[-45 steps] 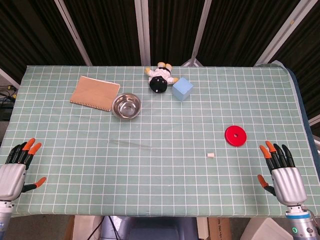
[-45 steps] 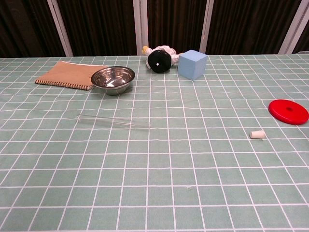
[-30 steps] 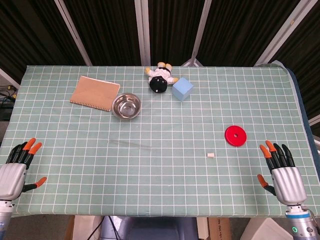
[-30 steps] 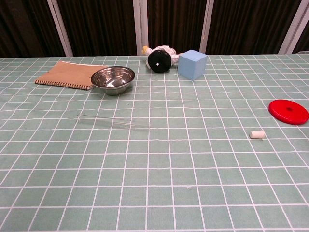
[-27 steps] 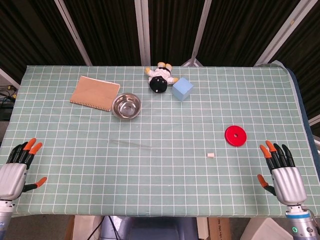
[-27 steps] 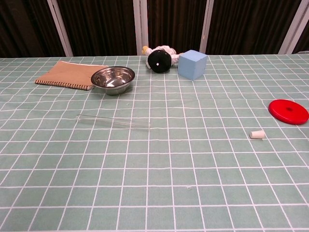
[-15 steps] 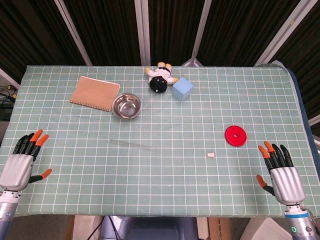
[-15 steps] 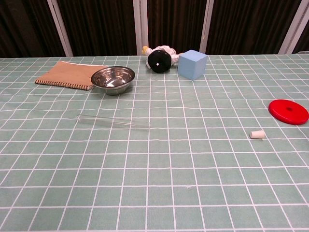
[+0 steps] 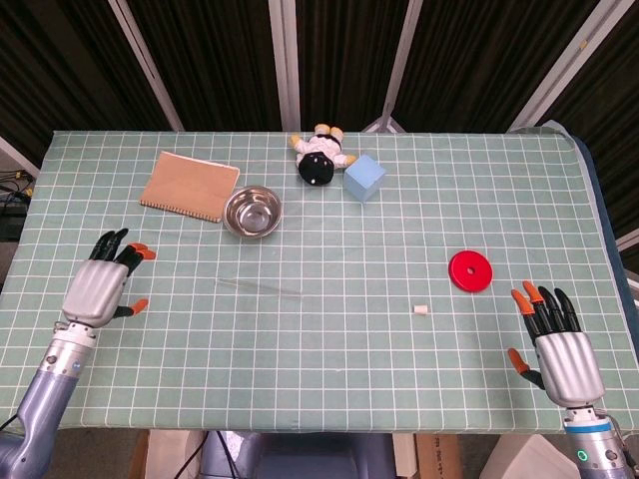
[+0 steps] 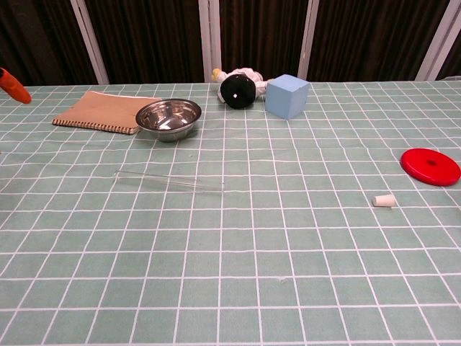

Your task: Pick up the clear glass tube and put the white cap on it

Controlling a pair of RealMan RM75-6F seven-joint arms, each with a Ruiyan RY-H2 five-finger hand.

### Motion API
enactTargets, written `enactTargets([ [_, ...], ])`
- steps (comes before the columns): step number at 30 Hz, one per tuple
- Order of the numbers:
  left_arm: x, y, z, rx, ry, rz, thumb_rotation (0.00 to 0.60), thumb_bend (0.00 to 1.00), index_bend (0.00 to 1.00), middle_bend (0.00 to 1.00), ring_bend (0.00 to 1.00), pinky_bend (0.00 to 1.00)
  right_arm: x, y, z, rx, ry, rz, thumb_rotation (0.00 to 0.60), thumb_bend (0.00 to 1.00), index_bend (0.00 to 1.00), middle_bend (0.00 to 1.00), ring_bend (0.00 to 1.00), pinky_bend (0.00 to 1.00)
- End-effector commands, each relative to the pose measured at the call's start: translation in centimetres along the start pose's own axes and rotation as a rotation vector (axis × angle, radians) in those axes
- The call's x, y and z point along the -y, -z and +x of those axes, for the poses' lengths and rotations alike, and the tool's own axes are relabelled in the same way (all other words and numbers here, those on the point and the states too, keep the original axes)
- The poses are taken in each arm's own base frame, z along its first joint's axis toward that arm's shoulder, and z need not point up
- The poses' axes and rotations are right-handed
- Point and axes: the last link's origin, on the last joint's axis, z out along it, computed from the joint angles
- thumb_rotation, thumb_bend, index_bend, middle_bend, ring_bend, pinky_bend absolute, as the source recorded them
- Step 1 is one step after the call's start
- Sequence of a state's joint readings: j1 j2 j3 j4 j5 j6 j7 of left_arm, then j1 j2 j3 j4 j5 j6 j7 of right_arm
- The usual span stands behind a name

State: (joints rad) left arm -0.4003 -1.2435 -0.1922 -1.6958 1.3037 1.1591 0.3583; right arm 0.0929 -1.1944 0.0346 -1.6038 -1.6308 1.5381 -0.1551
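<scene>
The clear glass tube (image 9: 262,287) (image 10: 170,181) lies flat on the green checked table, left of centre and in front of the steel bowl. The small white cap (image 9: 421,310) (image 10: 384,200) lies on its side to the right, just below the red disc. My left hand (image 9: 100,284) hovers over the table's left part, fingers spread and empty, well left of the tube; only one orange fingertip (image 10: 14,85) of it shows in the chest view. My right hand (image 9: 557,349) is open near the front right edge, right of the cap.
A steel bowl (image 9: 252,212) (image 10: 168,118), a tan notebook (image 9: 190,186), a plush toy (image 9: 319,157) and a blue cube (image 9: 364,179) line the far side. A red disc (image 9: 470,270) (image 10: 431,166) lies right of centre.
My left hand has moved inward and forward over the table towards the tube. My right hand has shifted slightly. Tube and cap have not moved.
</scene>
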Motion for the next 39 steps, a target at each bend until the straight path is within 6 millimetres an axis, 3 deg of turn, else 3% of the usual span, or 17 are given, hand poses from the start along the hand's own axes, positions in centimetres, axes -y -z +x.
enactTargets([
  [1, -2.0, -1.9, -0.8, 0.024, -0.002, -0.019, 0.600, 0.27, 0.33, 0.30, 0.00, 0.00, -0.1, 0.0, 0.0, 0.000, -0.003, -0.003, 0.600, 0.32, 0.00, 0.00, 0.00, 0.00],
  [16, -7.9, -5.3, -5.0, 0.120, -0.066, -0.045, 0.600, 0.34, 0.35, 0.33, 0.00, 0.00, 0.0, 0.0, 0.0, 0.011, -0.031, 0.003, 0.600, 0.32, 0.00, 0.00, 0.00, 0.00],
  [30, -12.5, -7.3, -6.1, 0.129, -0.080, -0.075, 0.600, 0.39, 0.40, 0.33, 0.00, 0.00, 0.0, -0.1, 0.1, 0.016, -0.056, -0.002, 0.600, 0.33, 0.00, 0.00, 0.00, 0.00],
  [39, -14.0, -7.9, -6.9, 0.151, -0.119, -0.074, 0.600, 0.41, 0.41, 0.34, 0.00, 0.00, -0.1, -0.1, 0.1, 0.020, -0.071, -0.004, 0.600, 0.33, 0.00, 0.00, 0.00, 0.00],
])
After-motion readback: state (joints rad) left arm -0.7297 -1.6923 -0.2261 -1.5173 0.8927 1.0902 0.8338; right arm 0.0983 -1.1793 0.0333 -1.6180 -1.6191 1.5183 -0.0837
